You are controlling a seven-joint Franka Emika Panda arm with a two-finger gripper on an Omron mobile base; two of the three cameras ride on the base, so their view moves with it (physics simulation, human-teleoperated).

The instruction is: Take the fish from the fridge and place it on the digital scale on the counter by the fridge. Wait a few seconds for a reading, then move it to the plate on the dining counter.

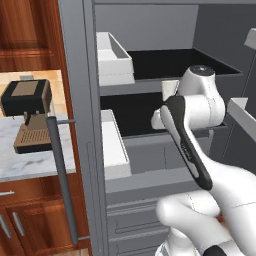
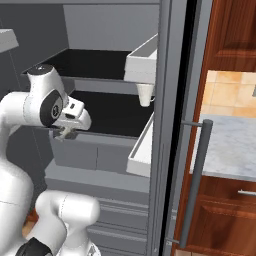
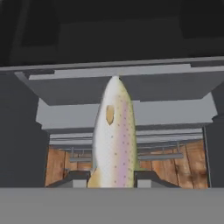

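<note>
My end effector (image 3: pixel 113 178) pinches the fish (image 3: pixel 113 131) round its middle; it could snag the fridge (image 3: pixel 122 83) shelf and slip.

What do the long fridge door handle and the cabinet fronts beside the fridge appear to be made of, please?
The long grey bar handle looks like brushed or painted metal: uniform matte grey, no grain. The reddish-brown cabinet fronts look like varnished wood: visible grain with a soft sheen.

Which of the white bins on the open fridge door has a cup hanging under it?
Neither; the small white cup stands on the fridge shelf behind and only lines up beneath the upper white door bin in one view.
</note>
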